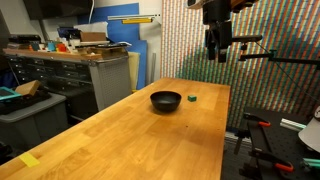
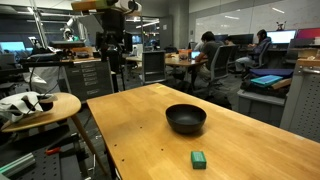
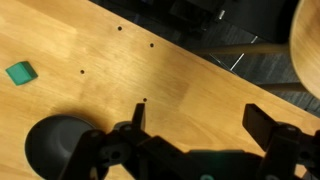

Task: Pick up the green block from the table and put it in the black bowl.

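Your pincer [image 3: 198, 125] hangs spread, empty. Wrist view: green block [image 3: 19, 72] on the worktop [image 3: 200, 70], well apart, toward 9–10 o'clock.

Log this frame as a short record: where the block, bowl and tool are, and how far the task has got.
block: small dark-green cube-like block, lying on the light-brown wooden butcher-block table, not in the bowl
bowl: small round black bowl, upright on the table, nothing visible inside, near the block but apart from it
tool: dark two-finger tool, jaws wide open, holding nothing, raised high and clear of block and bowl
task state: block not yet picked up
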### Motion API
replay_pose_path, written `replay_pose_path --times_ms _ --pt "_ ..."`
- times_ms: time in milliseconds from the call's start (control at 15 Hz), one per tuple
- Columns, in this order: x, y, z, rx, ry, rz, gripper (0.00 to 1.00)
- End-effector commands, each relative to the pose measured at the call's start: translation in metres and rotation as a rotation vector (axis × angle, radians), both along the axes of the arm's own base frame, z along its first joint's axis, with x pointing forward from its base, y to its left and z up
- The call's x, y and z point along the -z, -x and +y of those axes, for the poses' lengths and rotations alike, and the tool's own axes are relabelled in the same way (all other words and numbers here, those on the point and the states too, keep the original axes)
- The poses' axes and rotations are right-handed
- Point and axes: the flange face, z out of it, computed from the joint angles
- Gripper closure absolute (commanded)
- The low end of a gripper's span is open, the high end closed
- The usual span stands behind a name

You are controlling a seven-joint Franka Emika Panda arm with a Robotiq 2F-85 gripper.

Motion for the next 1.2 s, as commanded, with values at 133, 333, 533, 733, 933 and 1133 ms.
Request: replay_pose_path --times_ms 133,333,533,733,933,1133 --pt "0.005 0.019 -0.037 -0.154 0.088 -0.116 0.00" --pt "0.018 0.025 -0.065 -0.217 0.106 -0.183 0.00" --pt "0.040 0.032 -0.097 -0.255 0.096 -0.225 0.00" --pt "0.059 0.021 -0.123 -0.278 0.081 -0.235 0.00" --pt "0.083 0.020 -0.143 -0.296 0.064 -0.251 0.00" --pt "0.114 0.014 -0.158 -0.330 0.057 -0.254 0.00"
